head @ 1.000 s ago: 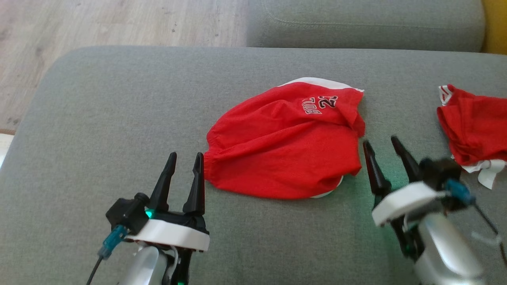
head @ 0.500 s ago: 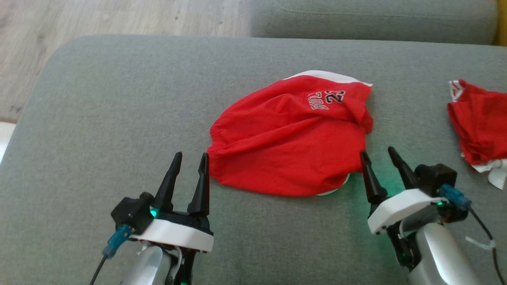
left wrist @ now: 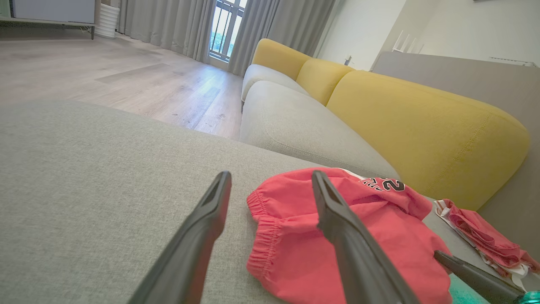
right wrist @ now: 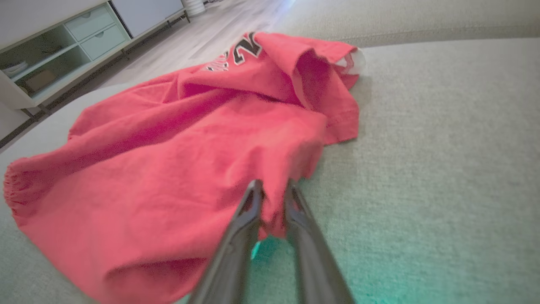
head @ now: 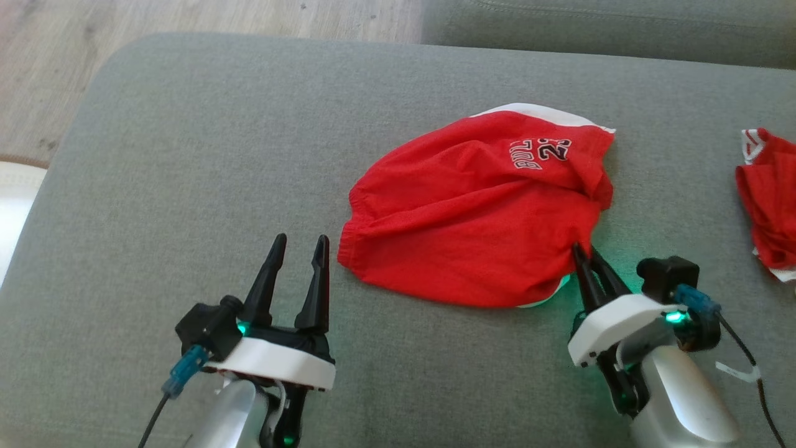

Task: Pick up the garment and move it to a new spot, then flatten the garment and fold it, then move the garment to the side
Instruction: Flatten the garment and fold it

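Grey woven sofa cushion (head: 186,155) carries the rumpled red garment (head: 472,230), gathered with elastic along one edge. My right end effector (head: 587,258) pinches its corner narrowly; my left end effector (head: 301,239) stands wide, just beside that gathered edge.

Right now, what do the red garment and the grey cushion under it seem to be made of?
Red garment: thin matte cloth, perhaps cotton knit; it creases softly, with a gathered elastic edge. Grey cushion: matte woven upholstery; fine weave grain shows up close.
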You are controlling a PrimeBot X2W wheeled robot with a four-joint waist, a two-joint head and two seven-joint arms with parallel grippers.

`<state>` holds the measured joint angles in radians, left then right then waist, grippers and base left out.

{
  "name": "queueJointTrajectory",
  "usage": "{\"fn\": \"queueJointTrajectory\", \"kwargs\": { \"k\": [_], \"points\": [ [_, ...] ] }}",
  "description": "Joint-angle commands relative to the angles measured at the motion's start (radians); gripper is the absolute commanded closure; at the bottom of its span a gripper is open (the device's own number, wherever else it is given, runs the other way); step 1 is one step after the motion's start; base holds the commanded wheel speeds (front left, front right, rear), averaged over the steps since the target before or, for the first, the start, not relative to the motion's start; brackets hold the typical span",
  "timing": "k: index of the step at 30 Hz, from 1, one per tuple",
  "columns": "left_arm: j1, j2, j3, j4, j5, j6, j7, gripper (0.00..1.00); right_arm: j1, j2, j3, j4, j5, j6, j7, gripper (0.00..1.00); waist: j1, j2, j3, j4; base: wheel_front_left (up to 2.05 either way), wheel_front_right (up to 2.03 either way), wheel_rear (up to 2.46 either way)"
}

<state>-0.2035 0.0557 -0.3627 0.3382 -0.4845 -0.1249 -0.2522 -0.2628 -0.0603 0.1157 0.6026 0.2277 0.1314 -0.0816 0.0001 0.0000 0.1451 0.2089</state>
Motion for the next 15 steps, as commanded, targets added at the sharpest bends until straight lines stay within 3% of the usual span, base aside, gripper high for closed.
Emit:
{"fn": "queueJointTrajectory", "kwargs": {
  "k": [1,7,15],
  "points": [
    [-0.034,0.011,0.032,-0.026,-0.004,-0.006,-0.010,0.00,-0.037,0.010,0.029,-0.023,-0.005,-0.001,-0.023,1.00,-0.0001,0.0000,-0.006,-0.007,0.00,0.00,0.00],
    [-0.021,0.011,0.044,-0.026,0.000,-0.006,-0.010,0.00,-0.021,0.010,0.003,-0.063,-0.040,-0.001,-0.049,1.00,-0.0001,0.0000,-0.039,-0.047,0.00,0.00,0.00],
    [0.006,0.008,0.060,-0.033,0.004,-0.006,-0.010,0.00,0.072,-0.044,-0.012,-0.259,-0.142,-0.001,0.029,1.00,-0.0001,0.0000,-0.087,-0.112,0.00,0.00,0.00]
  ]
}}
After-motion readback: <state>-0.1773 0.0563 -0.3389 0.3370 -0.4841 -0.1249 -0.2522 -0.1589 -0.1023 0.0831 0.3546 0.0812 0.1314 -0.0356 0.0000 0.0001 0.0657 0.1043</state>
